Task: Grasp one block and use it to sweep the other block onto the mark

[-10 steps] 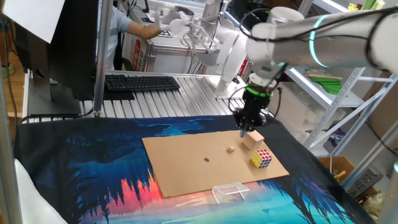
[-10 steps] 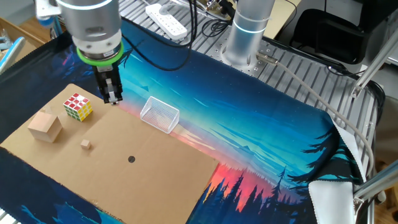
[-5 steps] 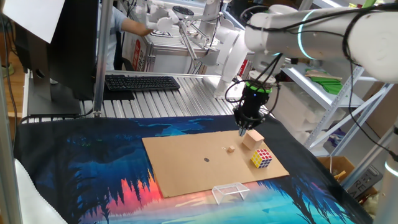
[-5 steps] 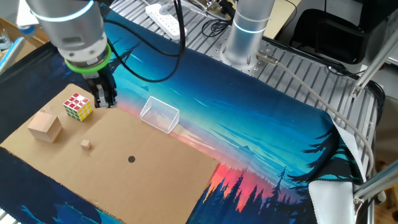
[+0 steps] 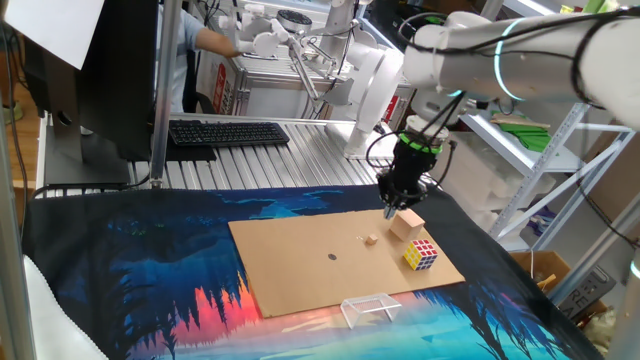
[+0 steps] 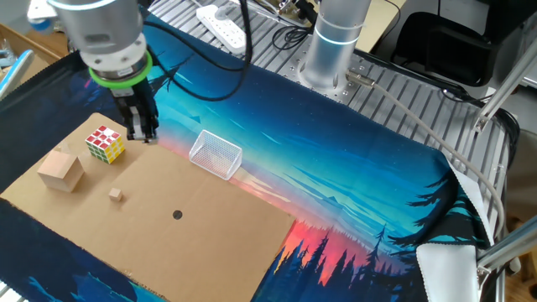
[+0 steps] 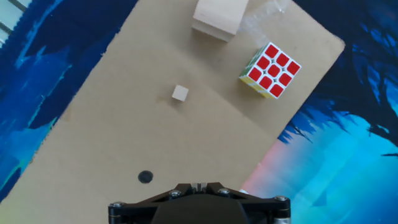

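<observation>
So the gripper (image 6: 143, 134) is hanging above the far edge of the cardboard sheet (image 6: 210, 235), pointing straight down, with its fingers pressed together and nothing between them. No grasp has happened yet, so I'd call this the approach step, before the pick.

Layout from the hand view: the tan wooden cube (image 7: 217, 17) is up at about 12 o'clock, partly cut off by the top of the frame. The puzzle cube (image 7: 271, 69) sits near it at roughly 2 o'clock, apart from it. The tiny wooden piece (image 7: 180, 93) is just left of the middle of the sheet, and the dark dot (image 7: 145, 177) is down at about 7 o'clock from it. Nothing lies between the small piece and the dot.

In the other fixed view the gripper is over the sheet's edge beside the puzzle cube (image 6: 104, 143), while the tan cube (image 6: 61, 172) sits further along, so it isn't lined up over its target yet. A clear plastic frame (image 6: 216, 154) lies off the sheet on the printed cloth covering the worktop (image 6: 352, 168).

My guess for the next move: spread the fingers, shift over the tan cube, and come down square on its sides without clipping the puzzle cube. Then the cube has to get behind the little piece, on the side away from the dot, before pushing.
</observation>
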{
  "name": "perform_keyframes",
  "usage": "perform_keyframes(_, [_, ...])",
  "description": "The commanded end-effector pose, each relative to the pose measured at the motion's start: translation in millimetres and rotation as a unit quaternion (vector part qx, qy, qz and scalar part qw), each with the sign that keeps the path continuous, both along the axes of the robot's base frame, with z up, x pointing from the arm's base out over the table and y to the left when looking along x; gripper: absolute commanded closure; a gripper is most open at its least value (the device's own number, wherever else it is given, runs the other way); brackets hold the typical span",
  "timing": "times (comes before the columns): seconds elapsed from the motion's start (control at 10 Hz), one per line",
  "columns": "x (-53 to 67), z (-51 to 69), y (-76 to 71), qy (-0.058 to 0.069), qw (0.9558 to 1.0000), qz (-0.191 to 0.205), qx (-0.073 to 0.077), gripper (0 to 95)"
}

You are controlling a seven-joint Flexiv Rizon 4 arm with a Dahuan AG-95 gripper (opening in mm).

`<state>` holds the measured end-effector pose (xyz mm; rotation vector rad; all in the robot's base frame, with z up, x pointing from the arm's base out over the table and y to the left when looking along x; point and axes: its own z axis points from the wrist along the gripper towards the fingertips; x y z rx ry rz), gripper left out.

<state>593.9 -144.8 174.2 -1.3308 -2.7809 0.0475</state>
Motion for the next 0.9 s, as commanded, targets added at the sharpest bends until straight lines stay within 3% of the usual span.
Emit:
perform_keyframes(0.1, [12.4,-0.5,-4.3,0.02,0.999,-0.039,-0.012,95.0])
perform_keyframes(0.4, [36.2,-7.4,-24.1,0.013,0.9974,-0.062,-0.035,95.0])
perform_keyframes(0.6, [53.9,-14.7,-59.0,0.009,0.9975,-0.061,-0.034,95.0])
perform_keyframes(0.9, [65.1,-20.3,-99.6,-0.001,0.9972,-0.064,-0.038,95.0])
